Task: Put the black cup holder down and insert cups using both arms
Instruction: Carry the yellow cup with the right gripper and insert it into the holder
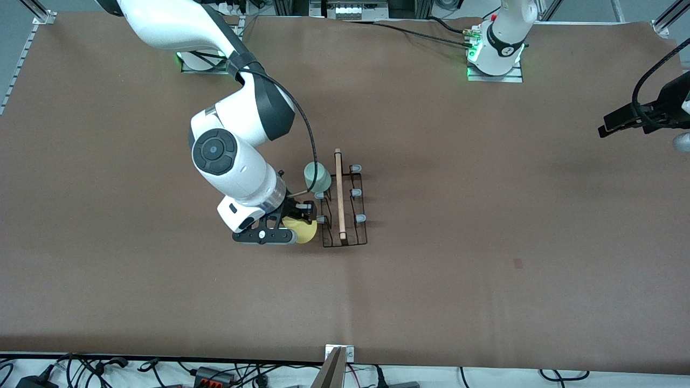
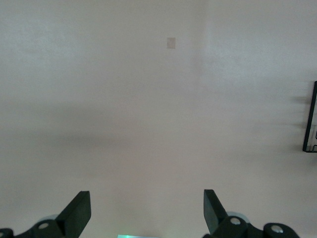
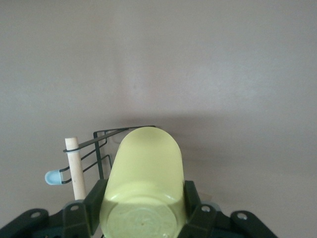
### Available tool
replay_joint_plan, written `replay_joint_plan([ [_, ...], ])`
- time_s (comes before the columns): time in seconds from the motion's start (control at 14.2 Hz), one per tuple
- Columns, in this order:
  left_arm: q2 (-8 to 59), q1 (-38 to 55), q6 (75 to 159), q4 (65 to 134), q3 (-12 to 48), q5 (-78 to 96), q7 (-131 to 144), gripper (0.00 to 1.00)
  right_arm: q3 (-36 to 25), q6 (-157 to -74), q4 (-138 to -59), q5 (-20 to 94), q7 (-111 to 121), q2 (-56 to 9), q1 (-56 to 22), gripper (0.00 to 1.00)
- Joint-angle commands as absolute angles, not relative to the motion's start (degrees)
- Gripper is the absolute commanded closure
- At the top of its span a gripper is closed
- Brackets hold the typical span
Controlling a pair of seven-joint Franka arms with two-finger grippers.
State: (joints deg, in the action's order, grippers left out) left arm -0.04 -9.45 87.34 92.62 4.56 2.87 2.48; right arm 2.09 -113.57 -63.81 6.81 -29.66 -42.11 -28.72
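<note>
right gripper (image 1: 298,222) clamps the yellow cup (image 3: 143,183) just beside the black cup holder (image 1: 345,202) at mid-tabletop, its prongs toward both arms' ends, while left gripper (image 2: 147,210) waits open.

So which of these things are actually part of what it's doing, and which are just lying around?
Part of the job:
- black cup holder, standing on the table
- pale green cup, on a prong of the holder
- yellow cup, gripped by the right gripper beside the holder
- left gripper, open, waiting at its own end of the table

Just lying about:
- cables and plugs along the table's near edge
</note>
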Motion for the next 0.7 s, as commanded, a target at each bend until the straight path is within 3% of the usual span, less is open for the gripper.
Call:
replay_joint_plan([
  [0.0, 0.35, -10.02, 86.22, 91.32, 4.75, 2.55, 1.76, 0.0, 2.02, -113.91, -63.45, 7.56, -30.67, -43.94, -31.89, 0.84],
  [0.63, 0.44, -10.02, 86.31, 91.32, 4.75, 2.55, 1.41, 0.0, 1.85, -117.95, -64.33, 6.77, -30.06, -46.23, -33.4, 0.84],
])
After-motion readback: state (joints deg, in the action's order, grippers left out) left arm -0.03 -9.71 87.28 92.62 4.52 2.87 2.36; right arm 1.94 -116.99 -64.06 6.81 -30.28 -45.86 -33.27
